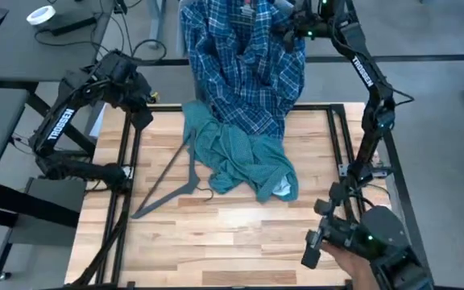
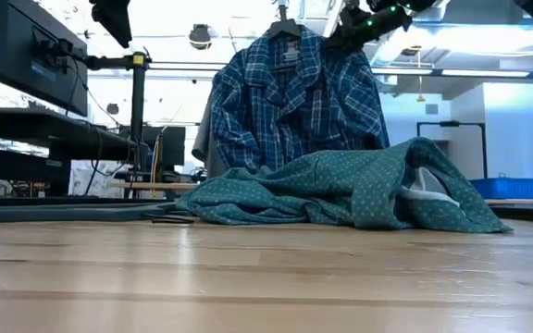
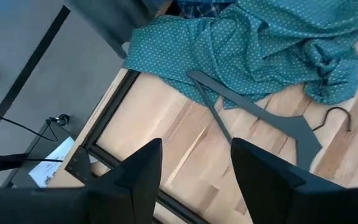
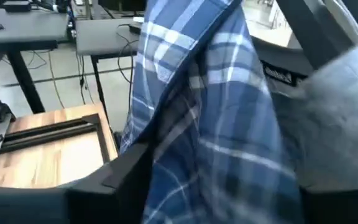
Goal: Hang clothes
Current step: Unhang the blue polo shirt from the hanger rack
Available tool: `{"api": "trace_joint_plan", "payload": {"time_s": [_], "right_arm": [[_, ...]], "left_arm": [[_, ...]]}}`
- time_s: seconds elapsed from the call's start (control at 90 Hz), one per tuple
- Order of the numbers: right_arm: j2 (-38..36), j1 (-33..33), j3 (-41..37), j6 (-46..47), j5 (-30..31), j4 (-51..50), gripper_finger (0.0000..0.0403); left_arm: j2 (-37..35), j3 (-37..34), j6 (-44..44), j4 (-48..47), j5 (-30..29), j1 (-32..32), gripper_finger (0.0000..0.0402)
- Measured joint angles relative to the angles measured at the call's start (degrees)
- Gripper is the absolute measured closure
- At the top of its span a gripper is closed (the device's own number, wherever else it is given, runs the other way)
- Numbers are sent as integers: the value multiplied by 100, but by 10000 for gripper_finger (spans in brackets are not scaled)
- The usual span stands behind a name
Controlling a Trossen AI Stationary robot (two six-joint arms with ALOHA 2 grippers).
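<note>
wooden slat table fills the lower centre of the high view, grey desks in the upper left. plaid shirt hangs at top centre w/ its tail draping onto the table's far edge; right gripper is up at its shoulder, top right of centre, fingers lost in the cloth so can't tell if clamped. green shirt lies crumpled mid-frame, a bare dark hanger just left of it, partly on top of its edge. left gripper hovers upper left, near the table corner, nothing in it. a person's hand shows at the bottom right corner. low view: plaid shirt is upright on a hanger at top centre, right gripper beside its collar at top; green shirt is heaped across the middle of the tabletop. left wrist view: left fingers spread apart and empty at the bottom, green shirt across the top, hanger below it, centre right. right wrist view: plaid shirt fills the centre, running between the dark finger parts; grip state unclear. grey cloth at the right edge, prob. another garment, can't say which. progress, as a judgement: plaid looks hung or nearly, arm not yet clear of it; green shirt not started, needs hanger in and lifting.
</note>
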Motion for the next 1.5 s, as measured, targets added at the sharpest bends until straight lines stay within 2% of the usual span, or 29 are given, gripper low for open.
{"api": "trace_joint_plan", "payload": {"time_s": [0.056, 0.089, 0.133, 0.233, 0.422, 0.544, 0.667, 0.822, 0.978, 1.056, 1.178, 1.267, 1.356, 1.422, 1.5], "right_arm": [[9, 27, 0, 199, 394, 52, 296], [9, -1, -4, 189, 489, 50, 312], [-7, -62, -21, 78, 398, -1, 312], [-106, -130, 120, 205, 833, -95, 312], [-500, -282, 331, 171, 638, -130, 312], [-791, -88, 348, 143, 602, -534, 312], [-1135, 329, 343, 3, 623, -1152, 312], [-1496, 1124, 350, -127, 1366, -1797, 312], [-1564, 2011, 339, -97, 2319, -2099, 312], [-1563, 2404, 339, -87, 2882, -2099, 312], [-1444, 2964, 343, -101, 3731, -2060, 312], [-1349, 3307, 337, -125, 4257, -2062, 312], [-1311, 3527, 337, -130, 4609, -2064, 312], [-1304, 3622, 338, -128, 4696, -2077, 312], [-1304, 3763, 339, -92, 4728, -2091, 312]], "left_arm": [[14, 0, -1, 21, -11, 0, 228], [17, -1, -5, 22, -18, 0, 228], [17, -2, -5, 25, -24, -2, 228], [19, -2, -23, 29, -35, -2, 228], [17, -2, -114, 96, -57, -2, 228], [4, 53, -50, 173, -190, -2, 228], [8, 426, -128, 383, -370, -62, 228], [15, 1190, -524, 1606, -388, -565, 228], [59, 1724, -71, 3231, -379, -1719, 228], [229, 1753, 248, 3845, -935, -2423, 228], [763, 1738, 954, 4142, -2742, -3170, 228], [1229, 1707, 1479, 4628, -3691, -3591, 228], [1533, 1711, 2030, 5578, -4465, -3860, 228], [1705, 1738, 2613, 6220, -5382, -3944, 228], [1842, 1737, 3003, 6529, -6066, -3936, 228]]}}
